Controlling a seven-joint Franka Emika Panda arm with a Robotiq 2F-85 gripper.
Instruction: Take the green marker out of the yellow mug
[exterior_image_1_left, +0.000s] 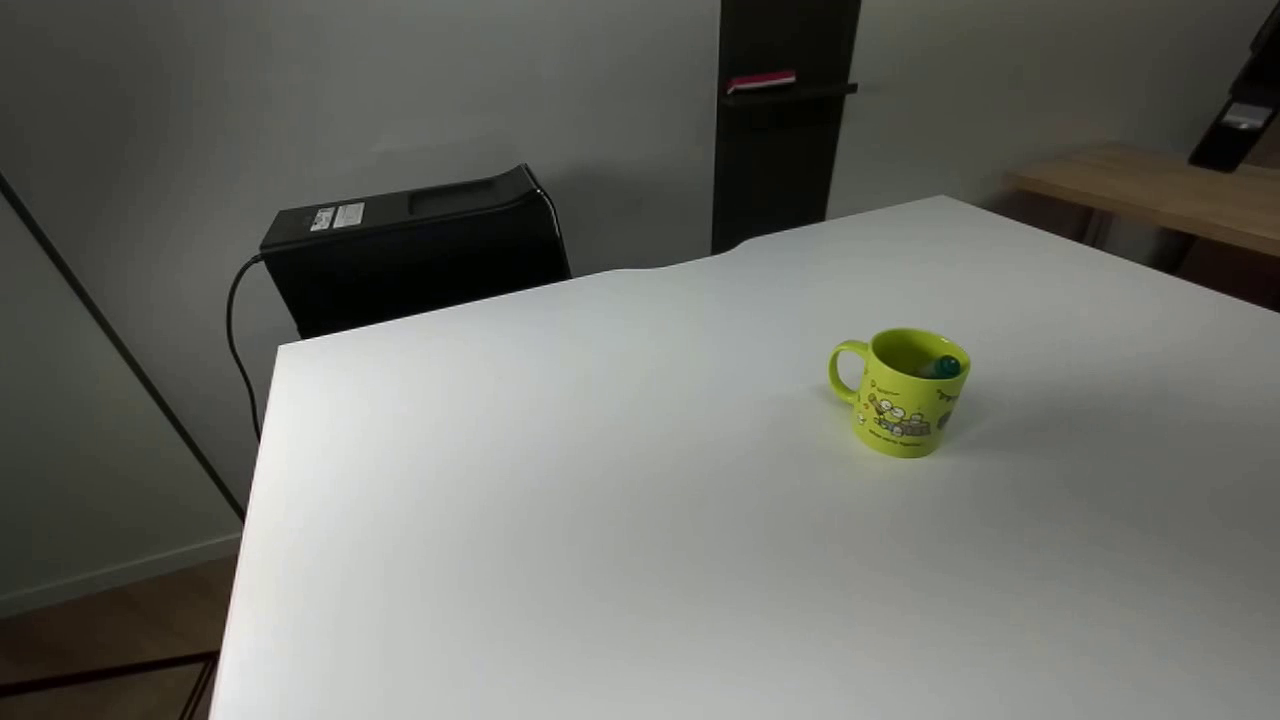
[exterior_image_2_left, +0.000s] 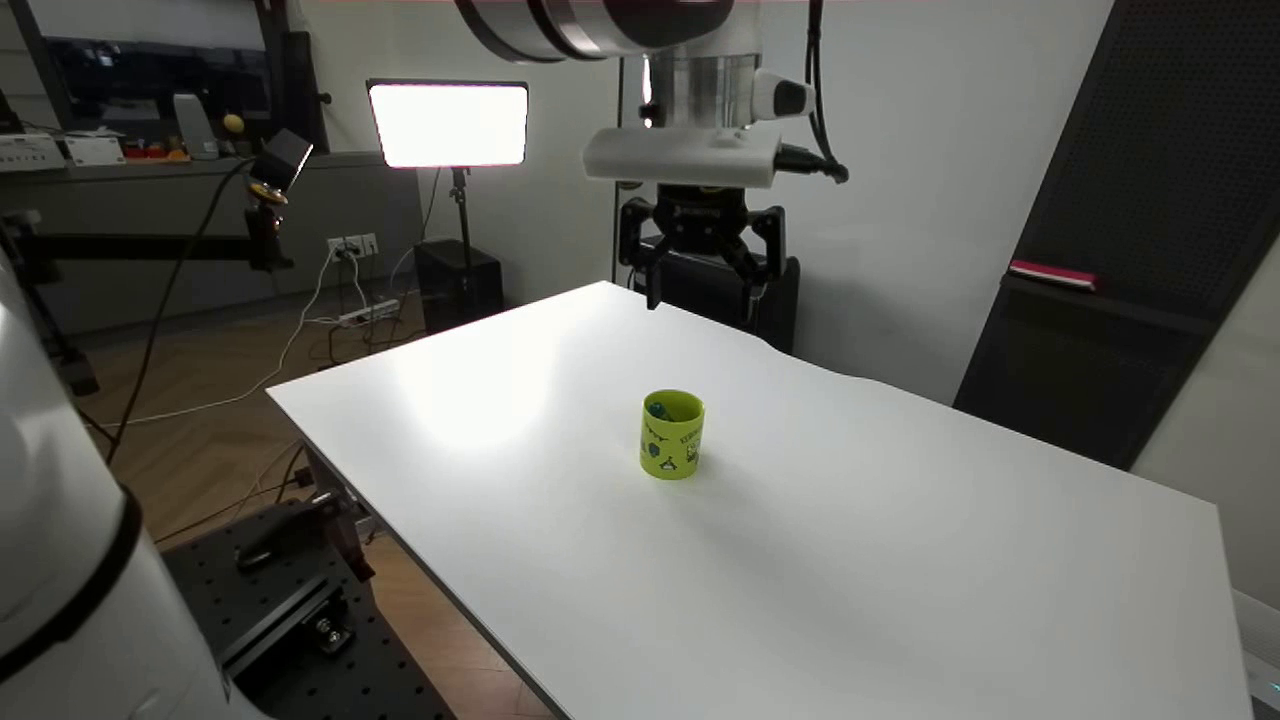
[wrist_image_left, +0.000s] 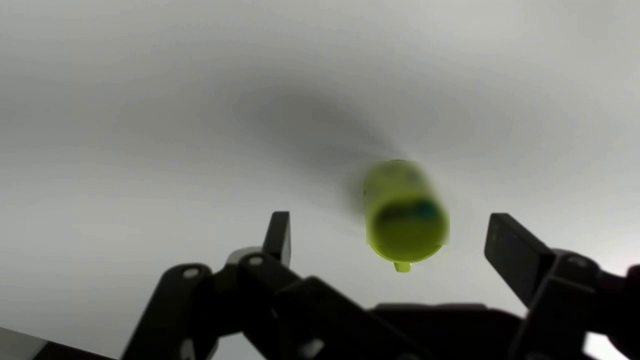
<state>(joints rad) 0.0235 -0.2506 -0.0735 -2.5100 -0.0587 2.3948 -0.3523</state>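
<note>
Lime all round, the yellow mug (exterior_image_1_left: 905, 413) stands upright on the white desk (exterior_image_1_left: 560, 500), its printed lettering (exterior_image_1_left: 897, 436) too small for me to read. The green marker (exterior_image_1_left: 943, 368) slants inside it, teal end up near the rim and pointing right in my wrist view; above the desk hangs my hand (exterior_image_2_left: 702, 305), fingers (wrist_image_left: 517, 255) spread apart.
</note>
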